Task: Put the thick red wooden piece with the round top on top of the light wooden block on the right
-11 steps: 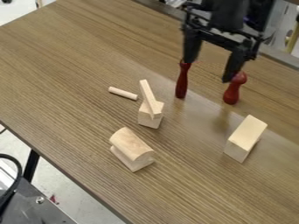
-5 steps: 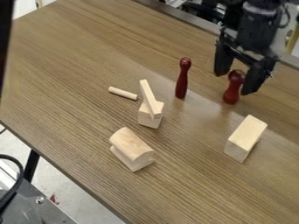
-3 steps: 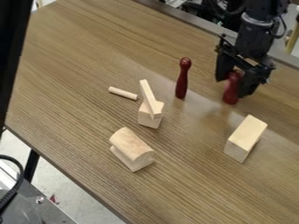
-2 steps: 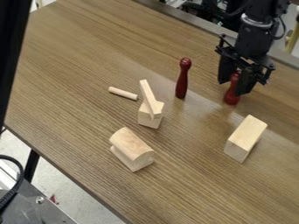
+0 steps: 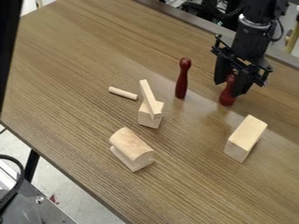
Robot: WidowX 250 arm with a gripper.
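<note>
Grasp step, apparently: gripper held the stouter red pin near the worktop's far edge; next move likely needed a firm, steady shift.

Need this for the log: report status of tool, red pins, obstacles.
Tool closed around fat pin. Slim pin upright beside it, apart. Nearest block not touching tool.

Black fingers downward, slightly apart
</note>
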